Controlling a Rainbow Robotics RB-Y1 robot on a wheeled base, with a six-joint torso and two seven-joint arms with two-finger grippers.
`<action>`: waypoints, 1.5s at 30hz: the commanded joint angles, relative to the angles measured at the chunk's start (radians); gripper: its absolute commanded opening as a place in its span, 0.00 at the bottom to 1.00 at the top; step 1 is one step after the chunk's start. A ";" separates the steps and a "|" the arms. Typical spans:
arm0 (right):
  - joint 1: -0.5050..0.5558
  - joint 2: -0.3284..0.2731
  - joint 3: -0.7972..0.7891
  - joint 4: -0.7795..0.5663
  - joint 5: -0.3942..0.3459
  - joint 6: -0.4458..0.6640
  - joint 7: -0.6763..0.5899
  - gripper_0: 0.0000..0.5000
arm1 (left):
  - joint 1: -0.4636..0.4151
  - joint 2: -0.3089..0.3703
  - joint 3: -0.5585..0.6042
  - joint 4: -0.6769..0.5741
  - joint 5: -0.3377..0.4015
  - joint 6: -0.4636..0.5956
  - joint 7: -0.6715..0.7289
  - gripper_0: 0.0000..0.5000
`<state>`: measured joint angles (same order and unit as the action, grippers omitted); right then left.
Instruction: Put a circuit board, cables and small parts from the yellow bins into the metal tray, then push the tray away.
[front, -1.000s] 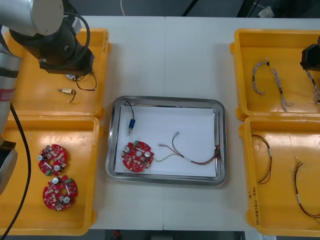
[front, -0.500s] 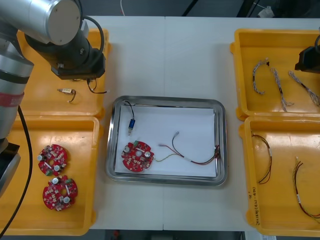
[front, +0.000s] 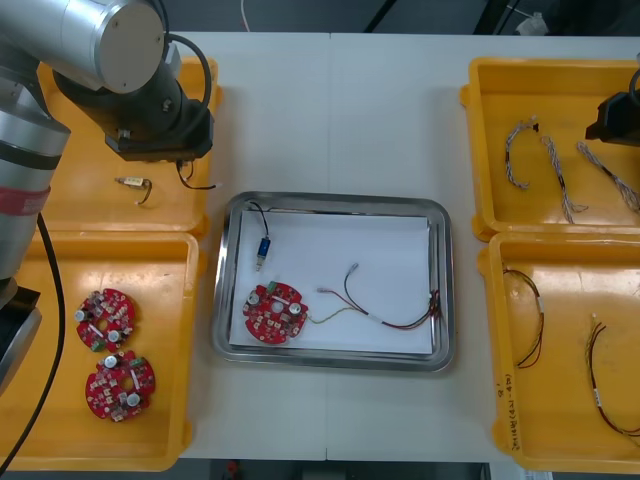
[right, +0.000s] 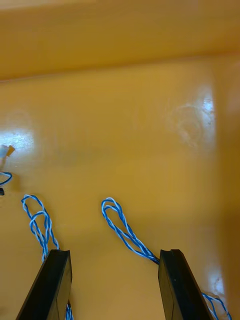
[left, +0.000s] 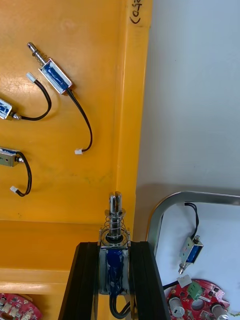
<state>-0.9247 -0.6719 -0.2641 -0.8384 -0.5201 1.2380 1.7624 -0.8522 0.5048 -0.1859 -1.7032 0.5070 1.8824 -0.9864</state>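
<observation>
Carrying step, by my reading: the left gripper (left: 116, 262) is clamped narrow on a small metal part (left: 115, 220) over the inner edge of the far left yellow bin (left: 60, 165), just beside the metal tray (front: 335, 203). Next comes a short carry over the rim to bare white floor, clear of the circuit board (front: 274, 311) — then release. The right gripper (right: 112, 262) hangs wide over a twisted blue and white cable (right: 120, 227). From the front, the left arm hides the held part

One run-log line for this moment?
left gripper: shut on small blue-bodied metal part, over far-left yellow bin | right gripper: open over twisted blue and white cable
</observation>
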 joint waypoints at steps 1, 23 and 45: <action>0.001 -0.075 -0.006 -0.022 -0.051 0.012 0.172 1.00 | 0.004 -0.017 -0.009 -0.039 0.013 0.001 0.025 0.00; -0.123 -0.150 0.005 0.216 -0.058 0.055 0.548 1.00 | 0.004 -0.017 -0.009 -0.039 0.013 0.001 0.025 0.00; -0.187 -0.095 0.017 0.475 -0.035 -0.236 0.632 1.00 | 0.004 -0.017 -0.009 -0.039 0.013 0.001 0.025 0.00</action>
<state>-1.0549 -0.7712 -0.2617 -0.3825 -0.5569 1.0257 2.3662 -0.8519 0.5040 -0.1859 -1.7052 0.5127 1.8824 -0.9863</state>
